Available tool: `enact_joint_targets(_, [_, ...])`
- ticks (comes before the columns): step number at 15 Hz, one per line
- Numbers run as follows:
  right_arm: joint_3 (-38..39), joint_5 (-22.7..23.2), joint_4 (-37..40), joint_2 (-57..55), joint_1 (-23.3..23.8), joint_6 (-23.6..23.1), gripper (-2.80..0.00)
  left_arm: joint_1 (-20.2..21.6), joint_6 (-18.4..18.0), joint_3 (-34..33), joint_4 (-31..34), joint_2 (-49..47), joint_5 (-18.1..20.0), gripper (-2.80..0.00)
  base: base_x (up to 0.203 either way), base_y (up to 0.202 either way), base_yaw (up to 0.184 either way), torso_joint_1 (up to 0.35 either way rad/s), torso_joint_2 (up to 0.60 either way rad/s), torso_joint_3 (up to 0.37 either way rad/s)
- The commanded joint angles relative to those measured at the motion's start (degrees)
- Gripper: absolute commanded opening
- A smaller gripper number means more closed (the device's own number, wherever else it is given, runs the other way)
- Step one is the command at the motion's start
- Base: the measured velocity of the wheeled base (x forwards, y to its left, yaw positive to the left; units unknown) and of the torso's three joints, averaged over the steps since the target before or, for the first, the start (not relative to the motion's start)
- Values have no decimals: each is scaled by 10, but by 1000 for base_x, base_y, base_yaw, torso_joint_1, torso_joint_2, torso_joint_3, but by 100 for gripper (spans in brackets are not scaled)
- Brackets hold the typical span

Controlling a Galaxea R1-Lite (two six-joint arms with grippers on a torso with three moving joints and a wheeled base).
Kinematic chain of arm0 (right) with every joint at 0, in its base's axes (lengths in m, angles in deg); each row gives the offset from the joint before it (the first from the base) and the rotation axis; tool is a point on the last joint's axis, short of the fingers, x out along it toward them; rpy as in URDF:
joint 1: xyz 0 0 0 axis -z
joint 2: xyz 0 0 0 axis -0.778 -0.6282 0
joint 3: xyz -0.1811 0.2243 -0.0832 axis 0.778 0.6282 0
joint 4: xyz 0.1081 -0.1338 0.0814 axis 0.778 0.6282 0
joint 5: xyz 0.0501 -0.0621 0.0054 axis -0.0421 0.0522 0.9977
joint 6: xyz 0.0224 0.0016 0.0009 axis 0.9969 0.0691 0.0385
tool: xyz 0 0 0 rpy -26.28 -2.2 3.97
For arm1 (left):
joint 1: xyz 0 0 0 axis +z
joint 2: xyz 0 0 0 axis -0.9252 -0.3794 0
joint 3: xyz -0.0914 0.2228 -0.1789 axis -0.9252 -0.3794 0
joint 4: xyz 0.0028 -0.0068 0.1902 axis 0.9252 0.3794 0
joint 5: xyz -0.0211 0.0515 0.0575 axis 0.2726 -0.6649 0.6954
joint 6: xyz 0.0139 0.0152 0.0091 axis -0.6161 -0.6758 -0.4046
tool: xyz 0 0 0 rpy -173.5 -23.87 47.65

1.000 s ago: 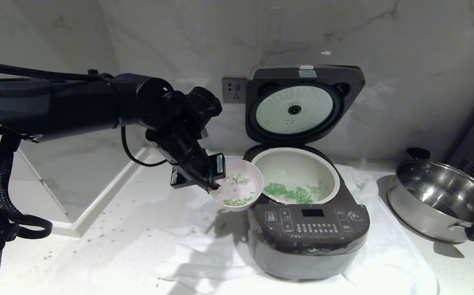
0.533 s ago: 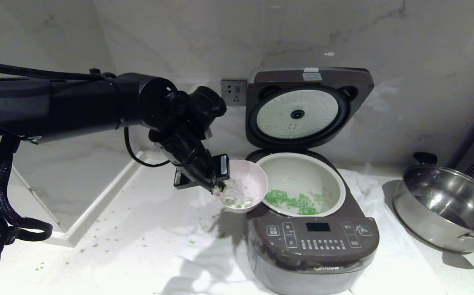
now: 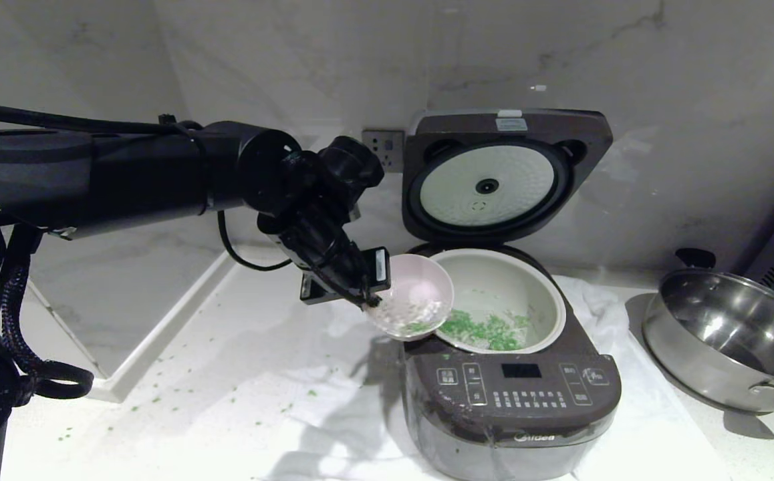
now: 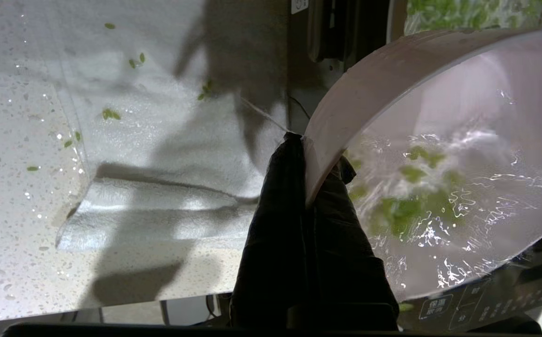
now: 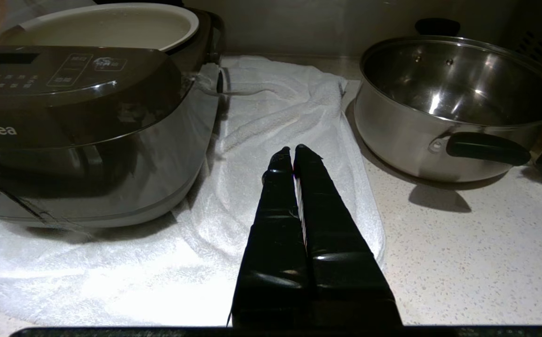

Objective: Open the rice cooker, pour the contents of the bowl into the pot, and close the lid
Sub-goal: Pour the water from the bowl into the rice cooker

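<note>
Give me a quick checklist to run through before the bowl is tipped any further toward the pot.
1. Lid stands fully open: ok.
2. Left gripper fingers clamp the bowl rim: ok.
3. Bowl lip over the pot opening: cannot tell; it sits at the pot's near-left rim.
4. Contents all out of the bowl: not ok, green bits remain inside.
5. No spills: not ok, green bits lie on the counter.
6. Right gripper out of the way, raised beside the rice cooker: ok.

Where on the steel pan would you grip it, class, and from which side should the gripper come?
Grip the steel pan by its black side handle, coming from the front. The handle juts out level toward the front, free of the wall, while the round shiny body looks too wide to pinch.
</note>
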Motion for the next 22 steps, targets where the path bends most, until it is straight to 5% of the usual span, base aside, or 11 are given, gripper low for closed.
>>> enact_joint_targets(1, [0, 0, 0, 0, 0, 0, -280, -1, 2, 0, 3, -5, 0, -280, 0, 0, 0, 0, 0, 0])
enact_joint_targets(22, [0, 0, 0, 0, 0, 2, -280, -43, 3, 14, -75, -38, -1, -280, 0, 0, 0, 0, 0, 0])
